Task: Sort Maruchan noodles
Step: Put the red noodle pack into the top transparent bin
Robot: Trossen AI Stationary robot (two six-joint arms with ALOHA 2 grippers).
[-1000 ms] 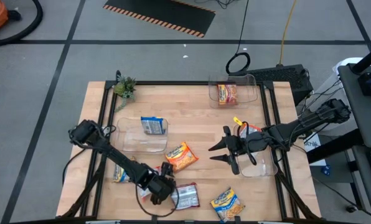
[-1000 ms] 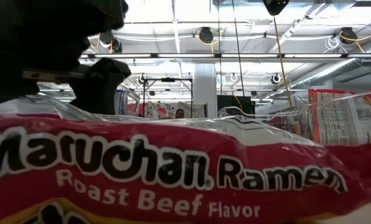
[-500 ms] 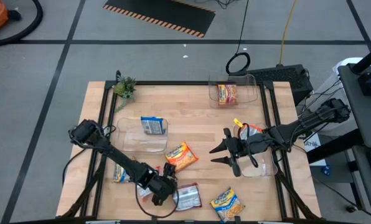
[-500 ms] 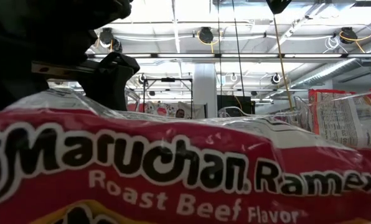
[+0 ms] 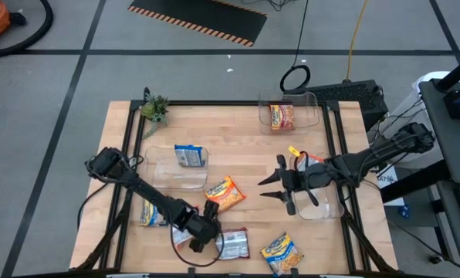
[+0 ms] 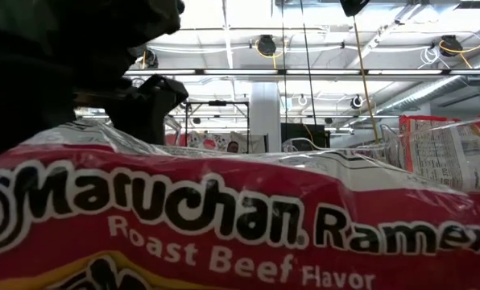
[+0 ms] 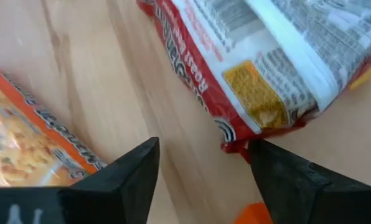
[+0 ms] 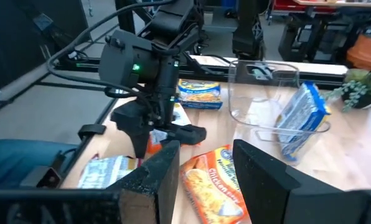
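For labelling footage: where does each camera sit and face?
High: overhead, straight down on the wooden table; both arms show.
Low: table height, behind a red-and-white crinkly plastic Roast Beef packet; arm above.
Left wrist: faces that packet; own fingers.
Right wrist: faces the left arm; own fingers.
Shared: high, low, left wrist show that packet.

The wooden worktop (image 5: 238,154) stands on a grey floor (image 5: 60,93) crossed by dark lines. Beyond the worktop's far edge lies a black mat with a striped hazard edge (image 5: 199,17). A small potted plant (image 5: 154,108) sits at the worktop's far left corner. Round lamps (image 6: 266,44) and pipes hang from the ceiling.
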